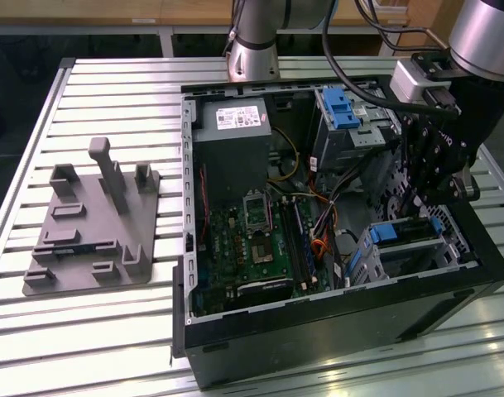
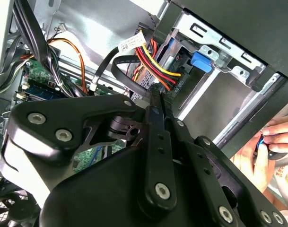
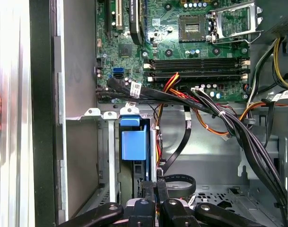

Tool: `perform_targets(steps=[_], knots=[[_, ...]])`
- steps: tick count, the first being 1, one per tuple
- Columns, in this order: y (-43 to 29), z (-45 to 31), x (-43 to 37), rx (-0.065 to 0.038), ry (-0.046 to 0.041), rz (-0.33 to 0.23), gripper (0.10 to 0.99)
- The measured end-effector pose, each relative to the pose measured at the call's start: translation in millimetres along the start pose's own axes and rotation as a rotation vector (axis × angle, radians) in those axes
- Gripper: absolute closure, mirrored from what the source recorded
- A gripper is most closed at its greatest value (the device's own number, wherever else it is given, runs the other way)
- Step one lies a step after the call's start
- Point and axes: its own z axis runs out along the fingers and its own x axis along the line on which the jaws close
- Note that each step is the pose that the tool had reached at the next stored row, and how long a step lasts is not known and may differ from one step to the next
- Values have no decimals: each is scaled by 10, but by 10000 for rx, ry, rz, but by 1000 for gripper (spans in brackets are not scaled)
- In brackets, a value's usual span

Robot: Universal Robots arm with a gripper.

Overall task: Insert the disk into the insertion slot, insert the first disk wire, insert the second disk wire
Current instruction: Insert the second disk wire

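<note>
Slatted silver metal surface (image 1: pixel 111 331) carries an open black computer case (image 1: pixel 334 331) and, at the exterior view's left, a grey plastic fixture plate (image 1: pixel 94 240). Inside the case lies a green motherboard (image 1: pixel 252 240). The black gripper (image 3: pixel 156 187) hangs over the case corner at the exterior view's right, near the grey perforated metal insertion slot (image 1: pixel 417 256). Its fingers (image 2: pixel 155 109) stand close together, almost shut; what they grip cannot be told. The blue-framed disk (image 3: pixel 134 144) sits upright in the slot. A person's hand (image 2: pixel 271 142) rests beside the case.
</note>
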Motion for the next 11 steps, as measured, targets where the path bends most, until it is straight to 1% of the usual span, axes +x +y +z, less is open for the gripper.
perform_targets(steps=[2, 5, 11], knots=[[0, 1, 6, -26, -7, 12, 945], [-3, 2, 16, -113, -18, 34, 945], [-3, 2, 17, -124, -25, 39, 945]])
